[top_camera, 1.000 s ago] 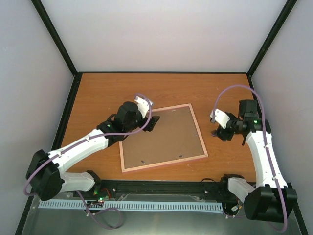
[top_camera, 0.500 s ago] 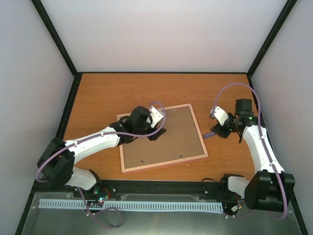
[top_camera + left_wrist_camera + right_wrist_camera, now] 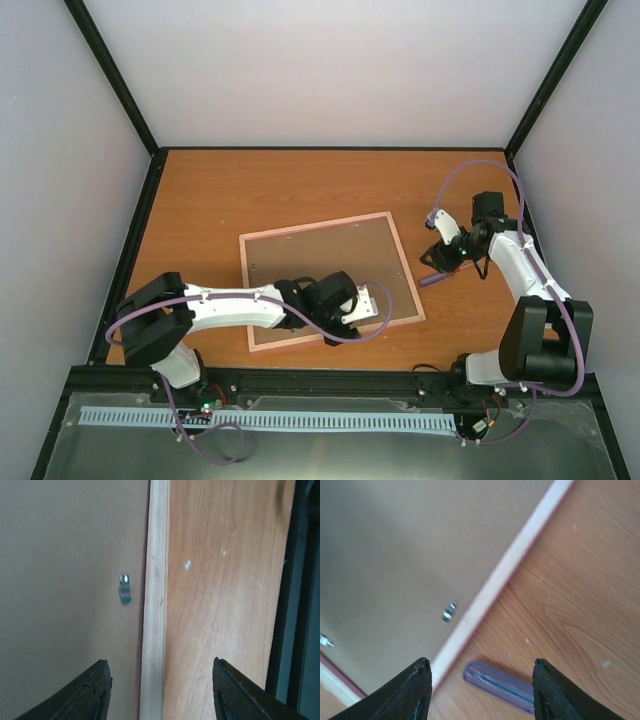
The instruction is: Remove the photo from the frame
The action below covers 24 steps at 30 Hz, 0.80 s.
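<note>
The pink frame [image 3: 412, 296] lies face down on the table with its brown board back [image 3: 325, 265] up. The photo is hidden under the board. My left gripper [image 3: 366, 310] is open and empty above the frame's near edge. In the left wrist view its fingers [image 3: 98, 690] straddle the pale border strip [image 3: 155, 605], with a metal tab [image 3: 125, 589] on the board just ahead. My right gripper [image 3: 438, 262] is open and empty beside the frame's right edge. The right wrist view shows the border [image 3: 500, 577] and another metal tab [image 3: 449, 612].
A small purple-handled screwdriver [image 3: 432, 281] lies on the table just right of the frame; in the right wrist view it [image 3: 500, 685] lies between my open fingers. A black rail [image 3: 300, 595] runs along the table's near edge.
My left gripper has swung from the middle of the frame's far edge across the board to its near edge. My right gripper has come down a little, and the screwdriver still lies on the table.
</note>
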Tool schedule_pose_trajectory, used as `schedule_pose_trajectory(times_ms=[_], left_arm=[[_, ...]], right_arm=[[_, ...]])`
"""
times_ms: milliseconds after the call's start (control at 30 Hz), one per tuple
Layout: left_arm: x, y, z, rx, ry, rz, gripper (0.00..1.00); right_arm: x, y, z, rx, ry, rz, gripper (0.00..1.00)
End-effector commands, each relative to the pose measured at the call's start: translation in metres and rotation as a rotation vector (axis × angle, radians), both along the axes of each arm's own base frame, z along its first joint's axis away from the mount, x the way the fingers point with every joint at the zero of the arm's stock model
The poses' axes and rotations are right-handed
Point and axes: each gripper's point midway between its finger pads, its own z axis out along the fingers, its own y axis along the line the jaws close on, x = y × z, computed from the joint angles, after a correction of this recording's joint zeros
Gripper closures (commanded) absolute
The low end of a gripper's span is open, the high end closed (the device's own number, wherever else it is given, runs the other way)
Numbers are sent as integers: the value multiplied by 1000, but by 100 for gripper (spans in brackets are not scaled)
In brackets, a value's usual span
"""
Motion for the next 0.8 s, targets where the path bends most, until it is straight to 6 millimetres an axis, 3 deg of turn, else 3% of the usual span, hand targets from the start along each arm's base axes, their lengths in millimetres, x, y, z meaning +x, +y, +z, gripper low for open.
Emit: schedule_pose_trajectory(times_ms=[0, 100, 233, 433, 767], left_arm=[[3, 7, -12, 107, -13, 45, 45], [-1, 17, -20, 163, 14, 61, 46], [-5, 25, -28, 193, 29, 72, 51], [-6, 30, -40, 216, 18, 80, 57], [-3, 39, -56, 285, -12, 88, 65]], right_arm=[[8, 40, 44, 300, -3, -109, 45], [3, 55, 50, 317, -44, -66, 45], [-1, 55, 48, 278, -99, -59, 44], [-7, 55, 31, 267, -46, -40, 43], [-12, 56, 30, 259, -66, -9, 43]])
